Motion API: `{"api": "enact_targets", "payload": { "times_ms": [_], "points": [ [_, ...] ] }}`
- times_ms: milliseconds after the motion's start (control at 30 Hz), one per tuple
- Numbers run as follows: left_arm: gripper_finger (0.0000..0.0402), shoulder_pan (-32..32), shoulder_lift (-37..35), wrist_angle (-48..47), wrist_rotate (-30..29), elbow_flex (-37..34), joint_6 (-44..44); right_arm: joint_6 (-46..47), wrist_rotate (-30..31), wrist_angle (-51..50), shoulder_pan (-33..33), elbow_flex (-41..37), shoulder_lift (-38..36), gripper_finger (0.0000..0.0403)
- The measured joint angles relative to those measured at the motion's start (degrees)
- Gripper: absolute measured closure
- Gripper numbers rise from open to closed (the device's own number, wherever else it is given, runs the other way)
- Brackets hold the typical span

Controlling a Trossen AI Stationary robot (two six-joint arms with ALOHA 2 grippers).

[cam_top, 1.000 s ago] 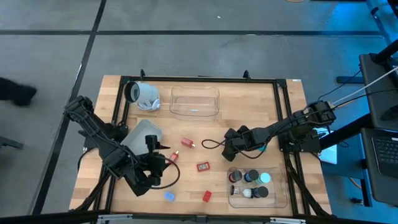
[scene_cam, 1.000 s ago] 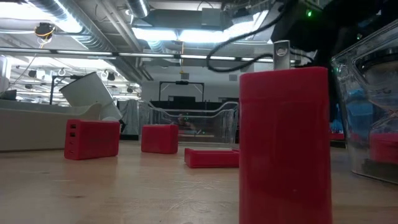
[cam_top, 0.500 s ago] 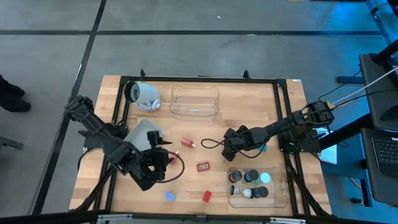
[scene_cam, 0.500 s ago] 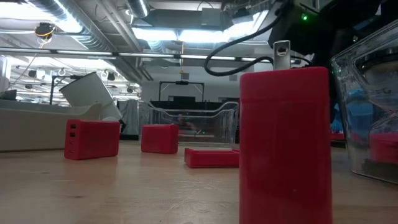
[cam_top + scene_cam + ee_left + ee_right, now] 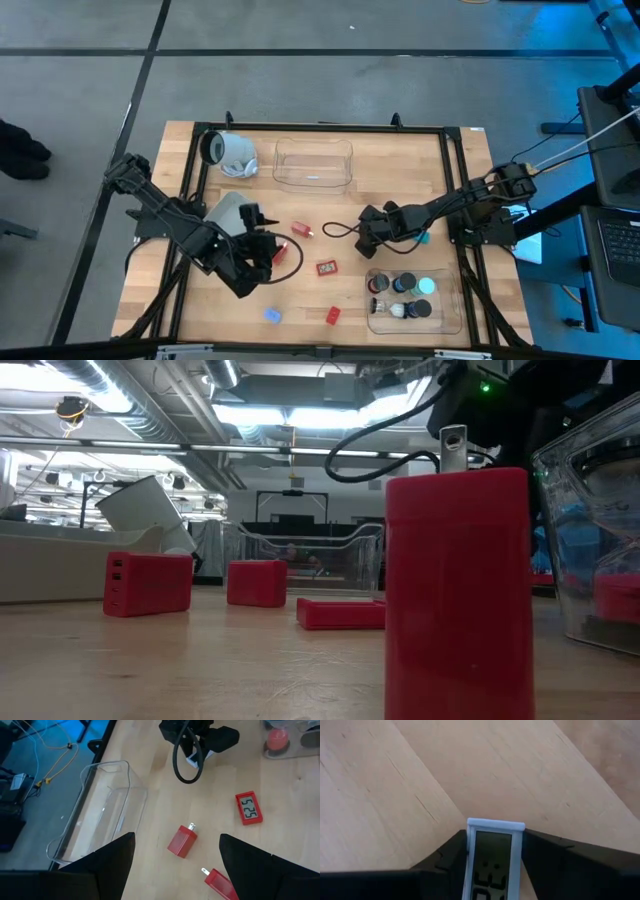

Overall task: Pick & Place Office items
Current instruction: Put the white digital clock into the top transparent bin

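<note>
Red blocks [image 5: 303, 230] and a red clock [image 5: 327, 268] dot the pale wooden table [image 5: 400, 170]; beside the clock, a clear tray [image 5: 378, 318] holds black and teal-topped pucks [image 5: 409, 285]. A white-framed display [image 5: 493, 857] sits between black fingers [image 5: 555, 865].

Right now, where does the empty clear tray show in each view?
High: empty clear tray at the table's far edge, near the middle.
Low: mid-background, centre.
Left wrist: by the table edge, across from the red plug block.
Right wrist: not in it.
Landmark: white-grey cylinder, beside the tray in high and low views.
</note>
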Motion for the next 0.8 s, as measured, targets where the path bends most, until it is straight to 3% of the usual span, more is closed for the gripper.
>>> {"api": "enact_targets", "payload": {
  "times_ms": [267, 467, 600, 800],
  "points": [
    [0.0114, 1.62, -0.20, -0.66, 0.16, 0.00, -1.19, -7.00, -0.23, -3.72, -0.79, 7.86, -3.03, 0.0251],
    [0.0114, 2.20, -2.47, -3.03, -0.34, 0.00, -4.30, -15.59, 6.90, -3.54, -4.35, 15.91, -5.92, 0.0251],
    [0.0114, 2.20, -4.50, -3.25, -1.78, 0.00, -5.69, -22.17, 9.20, 2.97, -9.84, 19.93, -5.57, 0.0251],
    [0.0114, 2.20, -6.83, -3.15, -2.57, 0.00, -6.65, -25.27, 4.13, 15.95, -20.13, 20.14, -1.43, 0.0251]
  ]
}}
